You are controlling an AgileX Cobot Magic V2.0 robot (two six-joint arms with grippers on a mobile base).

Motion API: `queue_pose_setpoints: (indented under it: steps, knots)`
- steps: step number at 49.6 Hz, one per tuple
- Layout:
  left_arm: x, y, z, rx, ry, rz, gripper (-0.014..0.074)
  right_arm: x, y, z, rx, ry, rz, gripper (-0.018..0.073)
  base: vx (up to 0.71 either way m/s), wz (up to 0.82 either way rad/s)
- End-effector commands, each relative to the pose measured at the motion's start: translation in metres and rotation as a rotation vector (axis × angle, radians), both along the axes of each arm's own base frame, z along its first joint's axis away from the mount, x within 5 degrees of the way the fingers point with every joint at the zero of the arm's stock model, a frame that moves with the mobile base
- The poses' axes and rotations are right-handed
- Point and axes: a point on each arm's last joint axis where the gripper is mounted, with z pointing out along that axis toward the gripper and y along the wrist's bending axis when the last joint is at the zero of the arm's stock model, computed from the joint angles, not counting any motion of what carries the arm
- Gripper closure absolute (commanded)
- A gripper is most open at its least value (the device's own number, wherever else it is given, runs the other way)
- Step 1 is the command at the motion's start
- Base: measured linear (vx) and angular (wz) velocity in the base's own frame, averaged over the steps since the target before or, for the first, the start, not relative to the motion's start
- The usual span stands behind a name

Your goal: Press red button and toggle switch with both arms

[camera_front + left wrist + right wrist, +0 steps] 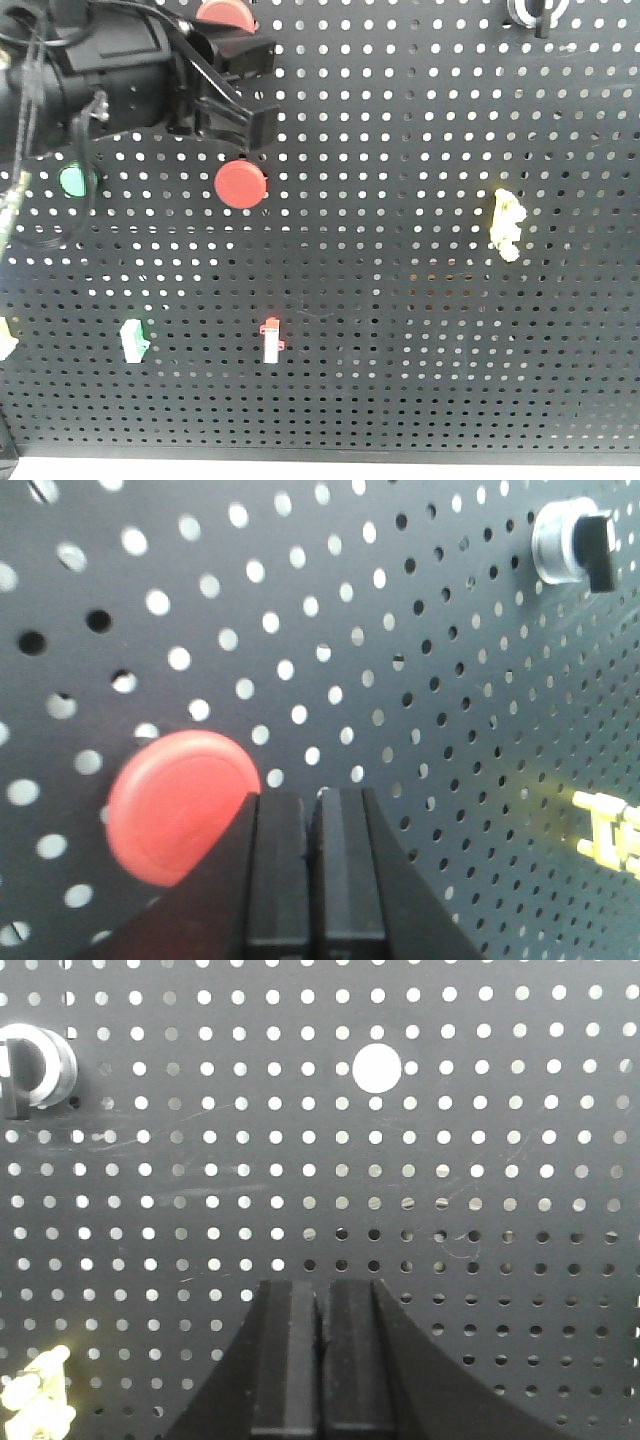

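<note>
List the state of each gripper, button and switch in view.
red button: pressed or not, cannot tell.
left gripper: shut, tips by the red button.
right gripper: shut, facing plain board.
red switch: untouched, position unclear.
green switch: untouched, position unclear.
knob: untouched, handle roughly upright.

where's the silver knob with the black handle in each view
Front view: knob at top right edge, cut off.
Left wrist view: knob at top right.
Right wrist view: knob at upper left edge.
Shared landmark: the yellow part, lower than the knob in all three.
</note>
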Motion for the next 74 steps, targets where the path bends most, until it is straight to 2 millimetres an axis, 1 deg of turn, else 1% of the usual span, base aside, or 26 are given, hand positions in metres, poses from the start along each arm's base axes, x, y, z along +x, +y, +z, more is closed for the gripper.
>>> queue_pose_setpoints:
  steps: [1, 7, 15, 20, 23, 27, 33, 38, 42, 43, 44, 47, 53, 55, 61, 67, 73, 74]
  knots:
    - [-0.013, 0.011, 0.028, -0.089, -0.133, 0.012, 0.0594, -0.006, 0.000, 0.018, -0.002, -0.106, 0.001, 0.0562, 0.00, 0.00]
    - [-0.004, 0.015, 0.029, -0.105, -0.166, 0.046, 0.0594, -0.006, 0.000, 0.018, -0.002, -0.107, 0.001, 0.0562, 0.00, 0.00]
    - [0.009, 0.023, 0.025, -0.164, -0.120, 0.084, 0.0594, -0.006, 0.000, 0.017, -0.002, -0.094, -0.001, 0.0562, 0.00, 0.00]
    - [0.009, 0.027, 0.026, -0.169, -0.116, 0.096, 0.0594, -0.006, 0.000, 0.017, -0.002, -0.093, -0.001, 0.0562, 0.00, 0.00]
    - [0.005, 0.030, 0.030, -0.174, -0.125, 0.096, 0.0594, -0.006, 0.000, 0.017, -0.002, -0.093, -0.001, 0.0562, 0.00, 0.00]
    - [-0.004, 0.035, 0.035, -0.179, -0.132, 0.095, 0.0594, -0.006, 0.000, 0.016, -0.002, -0.091, -0.001, 0.0562, 0.00, 0.00]
    - [-0.023, 0.047, 0.043, -0.170, -0.123, 0.094, 0.0594, -0.005, 0.000, 0.015, 0.003, -0.075, 0.002, 0.0562, 0.00, 0.00]
    - [-0.039, 0.058, 0.044, -0.146, -0.128, 0.102, 0.0594, -0.005, 0.006, 0.014, -0.002, -0.062, 0.047, 0.0562, 0.00, 0.00]
    - [-0.052, 0.067, 0.039, -0.121, -0.151, 0.117, 0.0594, -0.005, 0.015, 0.014, -0.032, -0.069, 0.113, 0.0562, 0.00, 0.00]
    - [-0.053, 0.068, 0.035, -0.112, -0.149, 0.119, 0.0594, -0.005, 0.019, 0.014, -0.042, -0.076, 0.137, 0.0562, 0.00, 0.00]
    - [-0.060, 0.073, 0.032, -0.106, -0.158, 0.123, 0.0594, -0.004, 0.023, 0.015, -0.059, -0.084, 0.160, 0.0562, 0.00, 0.00]
    - [-0.070, 0.079, 0.024, -0.099, -0.155, 0.125, 0.0594, -0.003, 0.034, 0.016, -0.102, -0.112, 0.225, 0.0562, 0.00, 0.00]
    - [-0.088, 0.090, 0.005, -0.087, -0.135, 0.124, 0.0594, 0.006, 0.060, 0.022, -0.162, -0.148, 0.358, 0.0562, 0.00, 0.00]
    - [-0.096, 0.095, -0.003, -0.084, -0.131, 0.124, 0.0594, 0.012, 0.068, 0.025, -0.173, -0.147, 0.388, 0.0562, 0.00, 0.00]
    - [-0.115, 0.107, -0.022, -0.077, -0.119, 0.124, 0.0594, 0.040, 0.090, 0.039, -0.179, -0.135, 0.424, 0.0562, 0.00, 0.00]
    - [-0.135, 0.120, -0.033, -0.091, -0.102, 0.123, 0.0594, 0.062, 0.101, 0.057, -0.169, -0.149, 0.422, 0.0562, 0.00, 0.00]
    - [-0.147, 0.127, -0.039, -0.091, -0.087, 0.124, 0.0594, 0.079, 0.109, 0.071, -0.167, -0.146, 0.418, 0.0562, 0.00, 0.00]
    - [-0.147, 0.127, -0.039, -0.088, -0.082, 0.125, 0.0594, 0.082, 0.111, 0.071, -0.169, -0.135, 0.417, 0.0562, 0.00, 0.00]
